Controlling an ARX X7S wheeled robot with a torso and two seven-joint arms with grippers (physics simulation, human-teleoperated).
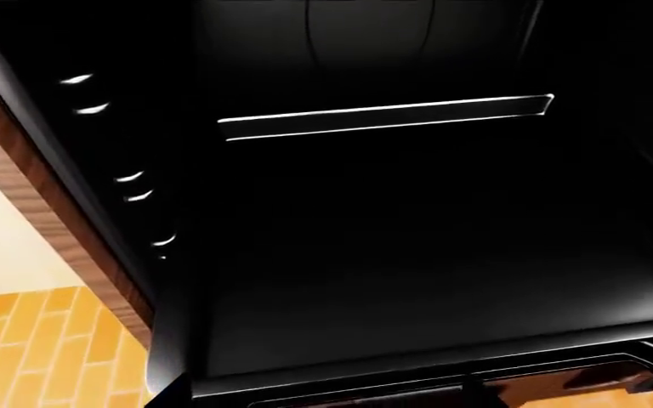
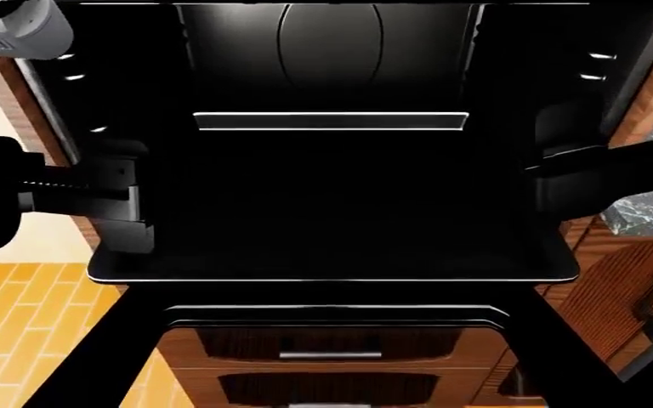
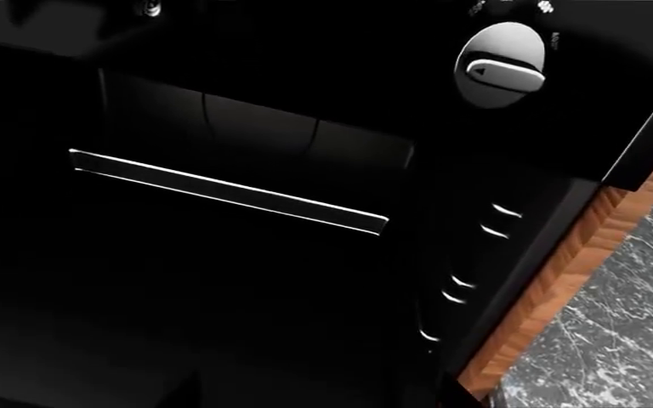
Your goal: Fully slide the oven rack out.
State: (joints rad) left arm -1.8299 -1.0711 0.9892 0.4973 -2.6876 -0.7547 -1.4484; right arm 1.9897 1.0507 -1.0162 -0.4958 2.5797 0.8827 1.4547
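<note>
The rack point(image 2: 332, 246) is solid black with a thin bright line along its front edge. Behind it, the oven cavity point(image 2: 326, 51) is black too, and the narrow strip point(image 2: 330, 121) on its back wall is black, outlined in bright white. Small white glints point(image 3: 474, 255) mark the ledges on the cavity's side walls. The knob point(image 3: 503, 65) above the cavity is light grey. Below the rack, the door point(image 2: 332, 340) is black around a window showing dark brown wood grain. The cabinet edge point(image 1: 31, 195) beside the oven is reddish-brown wood grain. The floor point(image 2: 20, 331) is orange-yellow, in a plank pattern. The counter point(image 3: 621, 331) beside the oven is grey marble with white veins. Both grippers are black: left point(image 2: 99, 200), right point(image 2: 582, 183).
</note>
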